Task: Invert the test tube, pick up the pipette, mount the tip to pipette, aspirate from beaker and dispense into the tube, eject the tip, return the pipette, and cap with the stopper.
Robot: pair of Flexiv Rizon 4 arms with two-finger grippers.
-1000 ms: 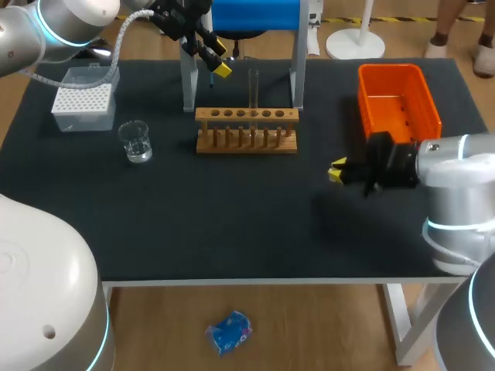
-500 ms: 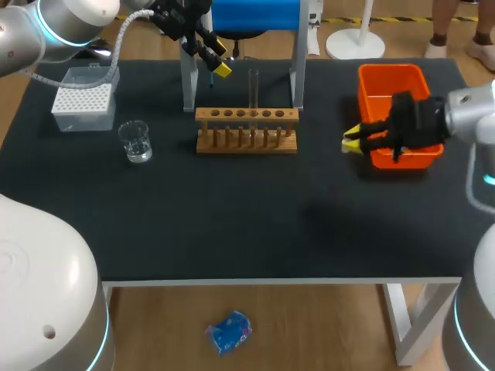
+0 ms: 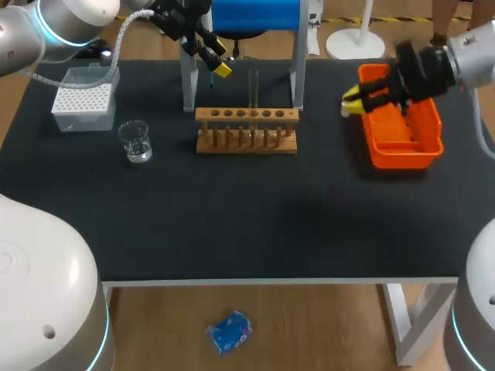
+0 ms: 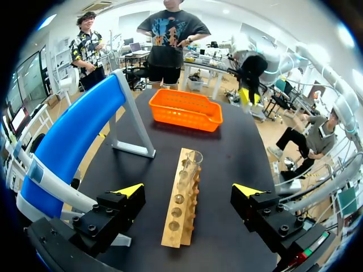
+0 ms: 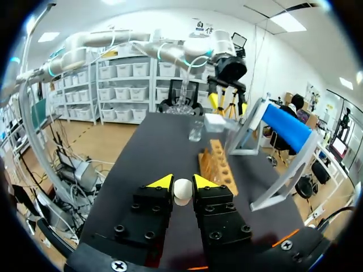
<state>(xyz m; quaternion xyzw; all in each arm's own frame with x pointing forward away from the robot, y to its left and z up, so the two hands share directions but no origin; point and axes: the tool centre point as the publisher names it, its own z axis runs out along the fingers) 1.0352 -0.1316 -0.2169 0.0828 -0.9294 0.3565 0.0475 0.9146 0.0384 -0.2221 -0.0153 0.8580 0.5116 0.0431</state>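
Fingers of the right gripper [image 5: 181, 182] pinch a small white stopper [image 5: 182, 190], one yellow tip on each side of it. Seen from above, this gripper hangs at the left rim of the orange basket [image 3: 402, 154], toward the basket's far end, pointing at the wooden rack [image 3: 246, 131]. The test tube [image 3: 253, 86] stands upright in a hole near the middle of the rack, its mouth open and uncapped, well apart from the stopper. The left gripper [image 4: 188, 191] has its fingers spread wide with nothing between them. It hangs over the back of the table [image 3: 232, 216] behind the rack's left part, just beside the left leg of the blue stand [image 3: 255, 15], and faces along the rack toward the tube. A glass beaker [image 3: 135, 141] sits left of the rack, and the white tip box [image 3: 81, 99] lies behind the beaker near the table's far left corner
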